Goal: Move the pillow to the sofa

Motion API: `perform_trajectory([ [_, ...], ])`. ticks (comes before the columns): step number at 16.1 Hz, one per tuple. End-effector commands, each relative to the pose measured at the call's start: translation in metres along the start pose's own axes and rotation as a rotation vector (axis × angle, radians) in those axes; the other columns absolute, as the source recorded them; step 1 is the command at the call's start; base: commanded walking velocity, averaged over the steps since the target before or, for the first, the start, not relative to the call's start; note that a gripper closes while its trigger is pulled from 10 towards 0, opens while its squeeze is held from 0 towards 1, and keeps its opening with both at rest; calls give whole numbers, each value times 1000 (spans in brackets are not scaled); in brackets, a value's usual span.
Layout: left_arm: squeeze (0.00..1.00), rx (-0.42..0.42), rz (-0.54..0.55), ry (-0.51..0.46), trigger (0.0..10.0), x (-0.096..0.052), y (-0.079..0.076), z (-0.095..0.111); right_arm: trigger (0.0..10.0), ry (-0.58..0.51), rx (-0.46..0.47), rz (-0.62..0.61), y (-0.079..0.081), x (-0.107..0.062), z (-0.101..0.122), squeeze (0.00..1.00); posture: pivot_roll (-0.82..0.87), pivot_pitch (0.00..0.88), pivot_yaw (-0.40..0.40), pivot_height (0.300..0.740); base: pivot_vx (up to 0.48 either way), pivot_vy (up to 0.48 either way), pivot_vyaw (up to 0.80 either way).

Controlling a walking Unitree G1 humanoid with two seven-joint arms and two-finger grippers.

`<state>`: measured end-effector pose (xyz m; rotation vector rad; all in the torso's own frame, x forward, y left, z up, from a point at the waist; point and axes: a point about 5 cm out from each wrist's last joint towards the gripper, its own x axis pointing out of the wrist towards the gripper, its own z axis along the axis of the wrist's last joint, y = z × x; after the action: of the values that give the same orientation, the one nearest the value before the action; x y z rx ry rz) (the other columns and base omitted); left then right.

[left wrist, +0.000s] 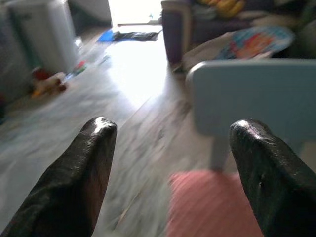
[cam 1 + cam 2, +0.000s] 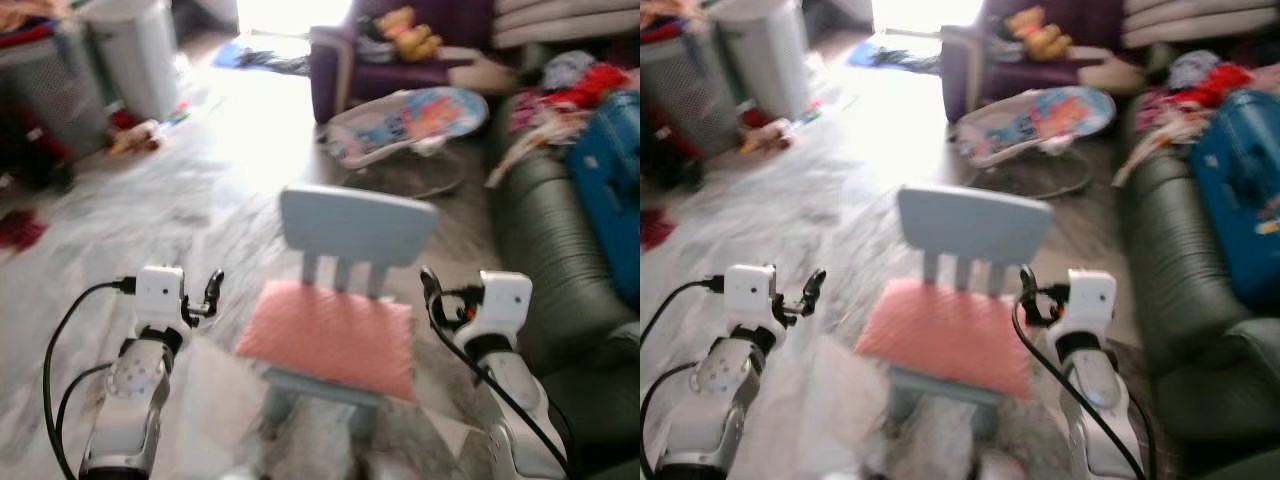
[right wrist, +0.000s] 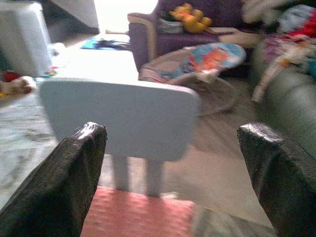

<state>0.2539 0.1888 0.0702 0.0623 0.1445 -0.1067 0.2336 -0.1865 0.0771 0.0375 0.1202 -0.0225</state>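
Open floor to the left — a crowded sofa on the right.

The light-blue chair [image 2: 345, 290] stands between the raised grippers, its backrest blocking the way beyond the pink pillow [image 2: 330, 337]. The dark sofa [image 2: 545, 250] carries a blue case [image 2: 612, 190] and clothes [image 2: 560, 105] — a baby bouncer [image 2: 405, 125] sits ahead.

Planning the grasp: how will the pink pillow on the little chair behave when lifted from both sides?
The pink pillow looks soft and flat, so it will probably sag between the left end effector and right end effector. It is likely light. Its edge overhangs the blue chair, so it may slide.
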Motion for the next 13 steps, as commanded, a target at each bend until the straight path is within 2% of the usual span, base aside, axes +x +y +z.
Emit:
perform_trajectory([
  [1, 0, -6, -28, 9, 10000, -1, -8, -3, 10000, 9, -4, -16, -6, 0, -1, 0, -39, 0, -27, 740, 0, 0, 0],
  [7, 0, 1, -32, 10, 10000, -1, -9, -3, 10000, 20, -4, -21, -7, -1, -2, 0, -36, 0, -30, 740, 0, 0, 0],
  [13, 0, 13, 12, 11, 10000, 0, -3, -2, 10000, 35, -1, -19, -6, -3, -4, 0, -40, 0, -31, 740, 0, 0, -734],
])
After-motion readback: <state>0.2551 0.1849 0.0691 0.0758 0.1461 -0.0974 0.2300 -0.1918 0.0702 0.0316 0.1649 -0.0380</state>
